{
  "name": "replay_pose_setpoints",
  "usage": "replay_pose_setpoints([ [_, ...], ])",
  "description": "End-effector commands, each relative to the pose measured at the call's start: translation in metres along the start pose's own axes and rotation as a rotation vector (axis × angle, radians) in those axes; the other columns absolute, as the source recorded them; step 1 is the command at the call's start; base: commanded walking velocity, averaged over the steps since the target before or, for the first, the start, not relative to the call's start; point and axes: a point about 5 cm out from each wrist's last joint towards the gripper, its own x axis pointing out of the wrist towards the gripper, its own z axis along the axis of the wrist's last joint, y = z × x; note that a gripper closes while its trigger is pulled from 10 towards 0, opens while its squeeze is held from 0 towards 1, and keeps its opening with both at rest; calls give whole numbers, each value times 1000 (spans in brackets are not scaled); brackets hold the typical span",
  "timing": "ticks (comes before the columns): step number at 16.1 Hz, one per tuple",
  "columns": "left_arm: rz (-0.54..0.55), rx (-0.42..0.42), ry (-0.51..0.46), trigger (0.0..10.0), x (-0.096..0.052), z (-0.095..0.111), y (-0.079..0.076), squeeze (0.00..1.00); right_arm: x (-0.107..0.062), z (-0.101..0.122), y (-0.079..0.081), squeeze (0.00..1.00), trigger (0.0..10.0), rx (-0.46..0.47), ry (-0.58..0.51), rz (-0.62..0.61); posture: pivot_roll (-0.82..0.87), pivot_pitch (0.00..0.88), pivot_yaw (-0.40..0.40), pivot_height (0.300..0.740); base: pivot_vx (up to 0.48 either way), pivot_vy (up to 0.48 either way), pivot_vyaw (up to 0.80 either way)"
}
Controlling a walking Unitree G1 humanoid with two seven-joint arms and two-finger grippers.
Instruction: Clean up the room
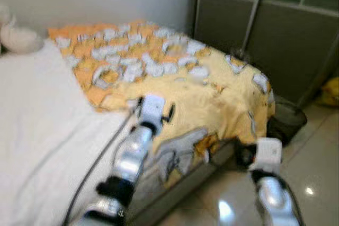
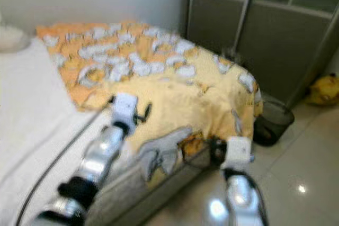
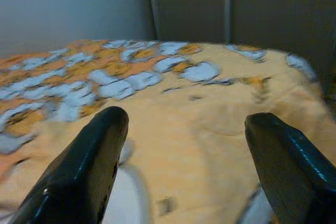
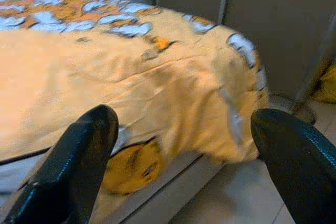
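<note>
Blanket: yellow-orange, spread over the foot half of the bed, its near corner rumpled and hanging over the bed's edge; judged unfinished, needs straightening.
Left gripper: arm stretched forward over the blanket's near edge; fingers spread apart, holding nothing.
Right gripper: arm held low off the bed's corner, beside the hanging fold; fingers released, empty.
Basket: dark, on the floor just past the bed's foot corner.
Plush toy: at the bed's head end.
</note>
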Motion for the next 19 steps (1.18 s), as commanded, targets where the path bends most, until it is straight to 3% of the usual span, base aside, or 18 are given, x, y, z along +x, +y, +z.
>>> replay_pose_setpoints([
  [1, 23, -17, 8, 10000, 0, -1, 2, 0, 2, 7, -3, 0, 10000, 1, -19, -9, 122, 0, 9, 740, 0, -439, 619],
  [5, 12, -67, 53, 10000, 5, -5, -8, 0, -2, 5, -1, 0, 10000, -6, -9, -1, 113, 10, 7, 740, 0, -427, 527],
  [11, 10, -69, 102, 10000, 9, -10, -12, 0, -9, 1, -5, 0, 10000, -46, 14, -16, 94, 47, 8, 740, 0, -439, 495],
  [14, 76, -102, 175, 10000, 10, -21, -3, 0, -16, -1, -4, 0, 10000, -62, 26, 1, 78, 75, 1, 740, 335, -339, 481],
  [16, 73, -97, 175, 10000, 10, -21, -3, 0, -25, 2, -5, 0, 10000, -77, 16, 6, 55, 131, -12, 740, 381, -287, 456],
  [19, 42, -69, 187, 10000, 12, -23, -8, 0, -34, 3, -2, 0, 10000, -86, 13, 27, 46, 124, -12, 740, 393, -271, 0],
])
